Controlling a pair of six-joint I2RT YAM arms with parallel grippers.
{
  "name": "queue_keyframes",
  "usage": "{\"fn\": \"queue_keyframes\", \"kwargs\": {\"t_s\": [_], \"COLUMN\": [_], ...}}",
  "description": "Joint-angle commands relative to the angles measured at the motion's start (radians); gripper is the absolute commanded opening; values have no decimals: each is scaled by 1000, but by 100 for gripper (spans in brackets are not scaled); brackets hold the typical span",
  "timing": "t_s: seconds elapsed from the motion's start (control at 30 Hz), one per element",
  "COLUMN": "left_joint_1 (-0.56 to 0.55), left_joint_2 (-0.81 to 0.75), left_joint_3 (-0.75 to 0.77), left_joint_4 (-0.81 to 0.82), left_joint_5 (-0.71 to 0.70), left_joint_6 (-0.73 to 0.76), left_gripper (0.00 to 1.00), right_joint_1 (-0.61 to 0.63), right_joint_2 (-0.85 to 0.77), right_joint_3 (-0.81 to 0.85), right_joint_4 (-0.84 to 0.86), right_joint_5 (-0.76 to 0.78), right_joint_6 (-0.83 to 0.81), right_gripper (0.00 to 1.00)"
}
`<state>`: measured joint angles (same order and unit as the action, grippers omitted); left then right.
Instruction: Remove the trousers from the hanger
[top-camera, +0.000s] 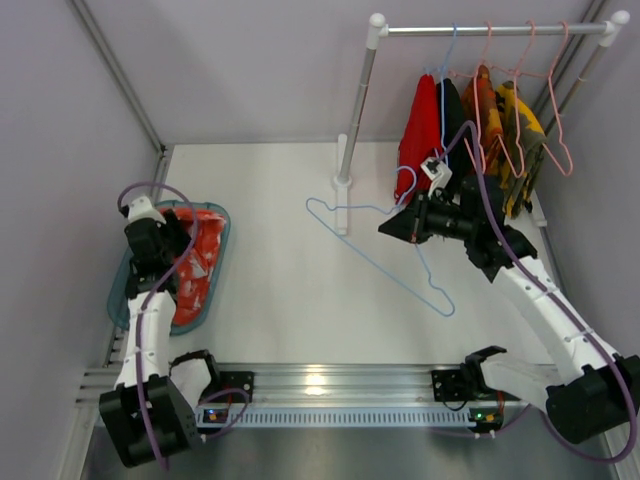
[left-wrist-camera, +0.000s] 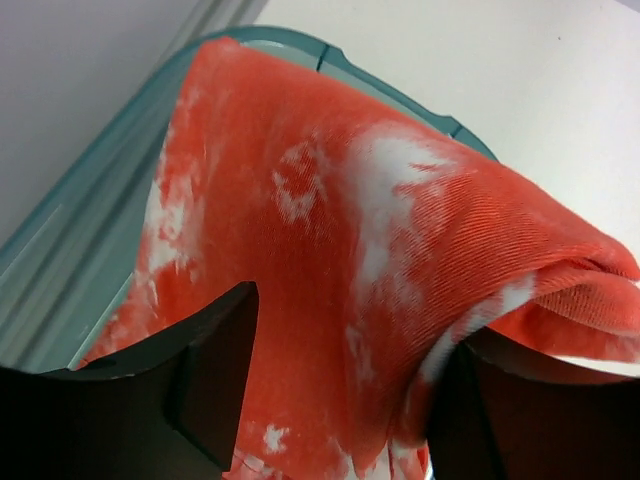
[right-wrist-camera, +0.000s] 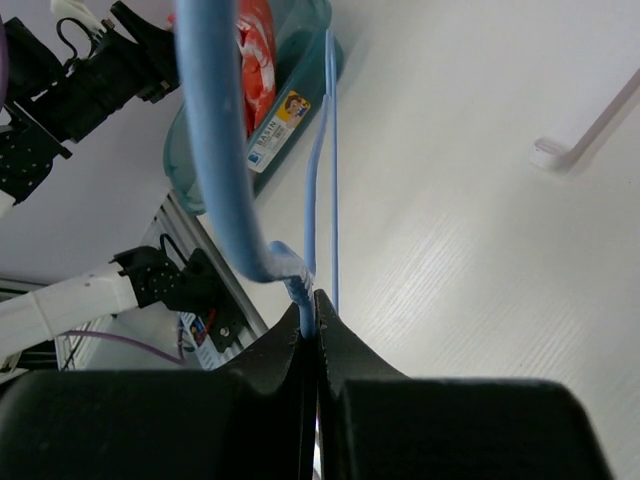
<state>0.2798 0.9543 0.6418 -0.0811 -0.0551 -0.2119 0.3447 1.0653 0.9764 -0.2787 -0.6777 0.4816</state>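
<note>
The orange-red trousers with whitish blotches (top-camera: 200, 255) lie in a teal basket (top-camera: 120, 300) at the left. My left gripper (top-camera: 165, 240) is over them, jaws wide apart, with the cloth (left-wrist-camera: 350, 250) lying between the fingers (left-wrist-camera: 220, 370). My right gripper (top-camera: 395, 225) is shut on the neck of a bare blue hanger (top-camera: 345, 235) and holds it over the table, in front of the rack. The grip shows in the right wrist view (right-wrist-camera: 316, 310). The plain red trousers (top-camera: 420, 135) hang on the rack behind my right gripper.
A white rack (top-camera: 480, 30) stands at the back right, its post foot (top-camera: 343, 185) on the table. Black (top-camera: 452, 115) and yellow-and-orange garments (top-camera: 515, 130) and bare pink hangers (top-camera: 560, 120) hang on it. Grey walls close in left, back and right.
</note>
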Motion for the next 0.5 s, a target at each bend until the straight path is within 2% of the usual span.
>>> {"fn": "queue_keyframes", "kwargs": {"t_s": [0.0, 0.03, 0.23, 0.3, 0.37, 0.47], "left_joint_1": [1, -1, -1, 1, -1, 1], "left_joint_2": [-17, -23, -178, -236, -276, -301], "left_joint_3": [24, 33, 116, 171, 202, 286], "left_joint_4": [-69, -132, -379, -477, -497, -545], "left_joint_5": [51, 110, 251, 307, 305, 398], "left_joint_6": [-18, -9, 31, 43, 45, 45], "left_gripper": [67, 71, 98, 99, 99, 98], "right_joint_1": [5, 5, 5, 5, 5, 5], "right_joint_2": [-13, -18, -96, -134, -168, -194], "right_joint_3": [65, 67, 35, 12, 1, -2], "right_joint_4": [-20, -27, -56, -60, -65, -83], "right_joint_5": [13, 21, 92, 116, 128, 150], "right_joint_6": [-41, -46, -46, -43, -44, -41], "right_gripper": [0, 0, 0, 0, 0, 0]}}
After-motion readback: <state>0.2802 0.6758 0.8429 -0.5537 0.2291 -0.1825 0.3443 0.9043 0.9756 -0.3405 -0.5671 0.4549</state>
